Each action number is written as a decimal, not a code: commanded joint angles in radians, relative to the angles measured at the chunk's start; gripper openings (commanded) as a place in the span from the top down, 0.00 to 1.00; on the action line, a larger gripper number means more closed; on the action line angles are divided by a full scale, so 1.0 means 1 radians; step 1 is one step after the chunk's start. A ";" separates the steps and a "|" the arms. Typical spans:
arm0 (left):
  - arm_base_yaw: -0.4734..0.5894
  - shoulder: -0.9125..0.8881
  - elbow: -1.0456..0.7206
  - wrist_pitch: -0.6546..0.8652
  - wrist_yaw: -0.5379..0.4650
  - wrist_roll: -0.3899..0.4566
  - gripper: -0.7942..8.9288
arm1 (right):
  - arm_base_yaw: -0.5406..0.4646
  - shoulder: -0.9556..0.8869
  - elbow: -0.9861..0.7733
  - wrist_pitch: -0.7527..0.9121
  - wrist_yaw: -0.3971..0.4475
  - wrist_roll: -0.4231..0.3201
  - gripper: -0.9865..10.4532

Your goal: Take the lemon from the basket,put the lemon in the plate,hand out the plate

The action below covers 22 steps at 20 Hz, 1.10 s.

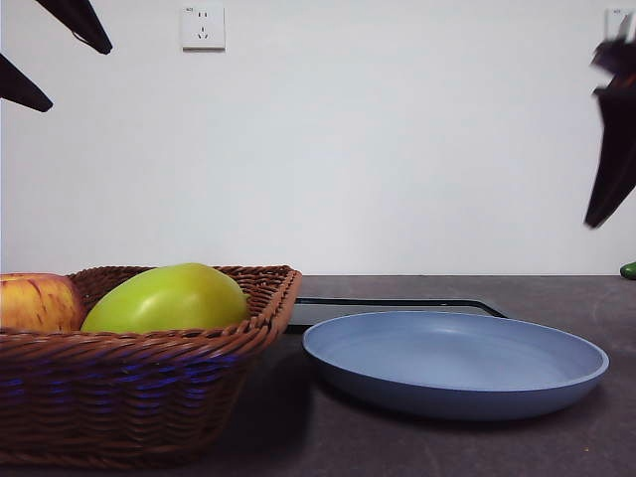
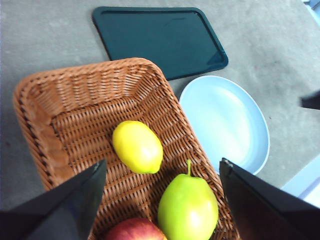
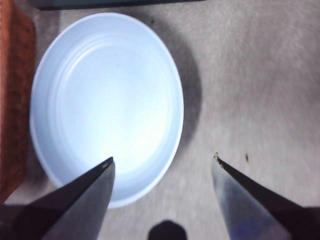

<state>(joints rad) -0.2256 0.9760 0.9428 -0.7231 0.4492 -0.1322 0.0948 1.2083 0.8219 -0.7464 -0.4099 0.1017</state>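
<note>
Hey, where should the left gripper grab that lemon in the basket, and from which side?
Probably from straight above. The lemon lies on its side on the floor of the basket, apart from the green fruit and apple. The left gripper, open, should close across the lemon's narrower middle, not its tapered ends; the basket walls block a sideways approach.

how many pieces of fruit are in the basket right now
3, all in the basket: the lemon mid-floor, a green pear-like fruit and a red apple at one end. None seem hidden.
</note>
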 commanded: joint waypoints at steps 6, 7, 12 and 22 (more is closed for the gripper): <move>-0.005 0.010 0.019 -0.004 0.003 -0.023 0.51 | 0.028 0.243 0.014 0.140 -0.006 -0.005 0.62; -0.005 0.010 0.019 -0.005 0.003 -0.024 0.51 | 0.037 0.269 0.014 0.159 -0.006 -0.005 0.64; -0.005 0.010 0.019 -0.005 -0.002 -0.024 0.51 | 0.077 0.359 0.014 0.229 -0.004 0.026 0.72; -0.019 0.010 0.019 -0.011 0.003 -0.024 0.52 | 0.077 0.357 0.014 0.221 -0.004 0.040 0.91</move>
<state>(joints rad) -0.2386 0.9760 0.9428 -0.7341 0.4484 -0.1509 0.1688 1.5581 0.8227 -0.5232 -0.4198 0.1425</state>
